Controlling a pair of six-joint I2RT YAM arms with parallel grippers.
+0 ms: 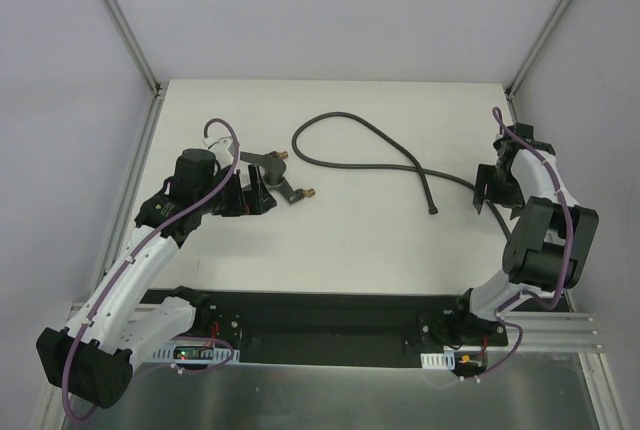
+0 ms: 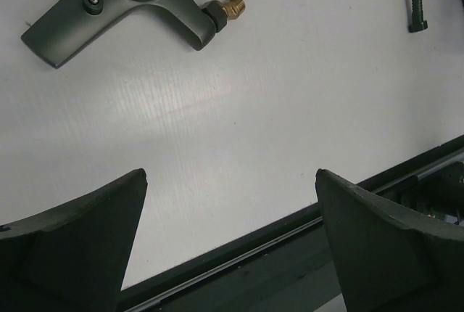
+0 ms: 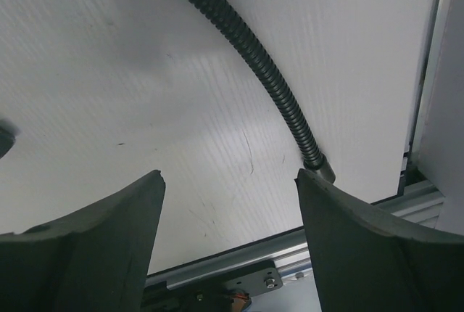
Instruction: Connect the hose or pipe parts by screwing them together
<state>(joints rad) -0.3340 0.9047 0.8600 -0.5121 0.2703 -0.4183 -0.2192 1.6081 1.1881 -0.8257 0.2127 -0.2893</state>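
The dark-grey ribbed hose (image 1: 370, 145) curls across the middle of the table. One end (image 1: 434, 210) lies free and the other runs toward my right gripper (image 1: 486, 191). In the right wrist view the hose (image 3: 250, 51) ends in a connector (image 3: 321, 169) just beyond the right fingertip (image 3: 341, 218), outside the gap. That gripper (image 3: 228, 175) is open and holds nothing. The black T-shaped fitting (image 1: 277, 174) with brass tips lies on the table beside my left gripper (image 1: 254, 195). In the left wrist view the fitting (image 2: 109, 3) and its brass tip (image 2: 233, 7) lie well beyond the open, empty left gripper (image 2: 230, 174).
A black base strip (image 1: 330, 315) runs along the near edge of the table. An aluminium frame rail (image 3: 428, 72) borders the table's right side, close to the hose connector. Pale enclosure walls (image 1: 330, 10) stand behind and at both sides.
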